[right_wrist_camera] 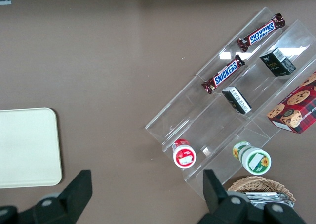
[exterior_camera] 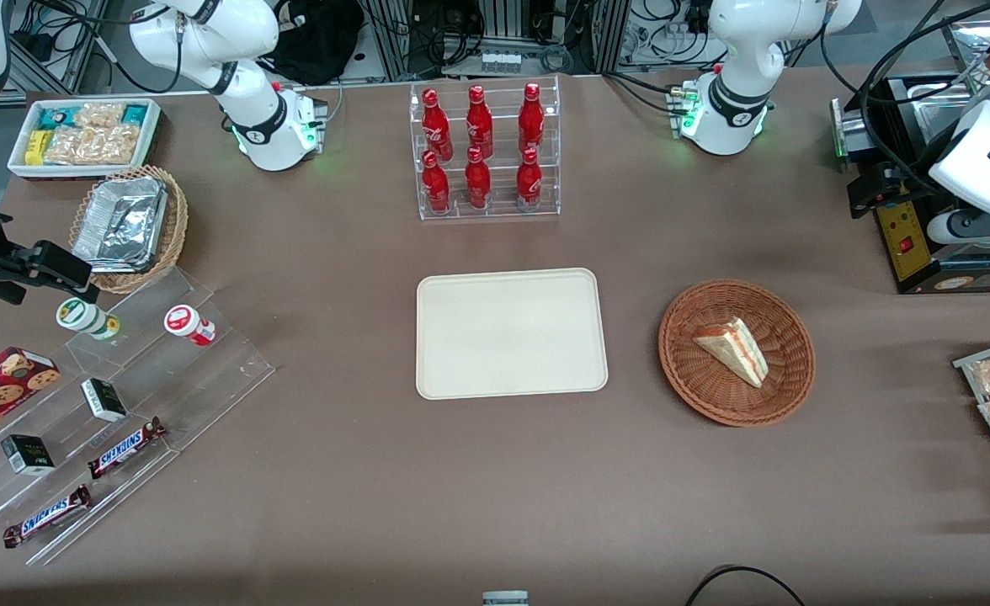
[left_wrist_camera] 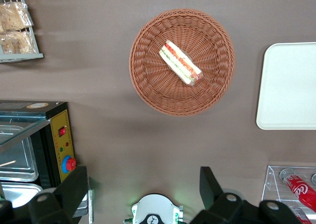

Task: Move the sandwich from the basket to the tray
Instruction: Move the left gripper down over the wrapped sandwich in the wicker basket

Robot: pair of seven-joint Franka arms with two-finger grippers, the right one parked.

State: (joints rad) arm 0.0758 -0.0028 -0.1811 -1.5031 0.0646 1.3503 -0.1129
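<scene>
Sandwich point(exterior_camera: 732, 348) lay on its side inside the basket point(exterior_camera: 689, 370), its orange-red and green filling edge showing, on a brown table point(exterior_camera: 377, 471). The basket sat beside the tray point(exterior_camera: 510, 333), apart from it, toward the working arm's end of the table. The tray was bare and lay nearer the front camera than a clear rack of red bottles point(exterior_camera: 483, 150).

From the wrist camera, the gripper point(left_wrist_camera: 143, 184) hung high above the table with its two dark fingers point(left_wrist_camera: 74, 182) spread wide and holding nothing, well apart from the basket point(left_wrist_camera: 148, 85) and the sandwich point(left_wrist_camera: 180, 62) below. A corner of the tray point(left_wrist_camera: 289, 85) showed beside the basket in that view. In the front view the working arm's white wrist was raised near a black appliance with a yellow panel point(exterior_camera: 903, 240), a dark finger showing there.

Toward the parked arm's end stood a clear stepped shelf point(exterior_camera: 125, 421) with Snickers bars point(exterior_camera: 127, 447), small jars and boxes, and a tan wicker basket of foil trays point(exterior_camera: 125, 227).
</scene>
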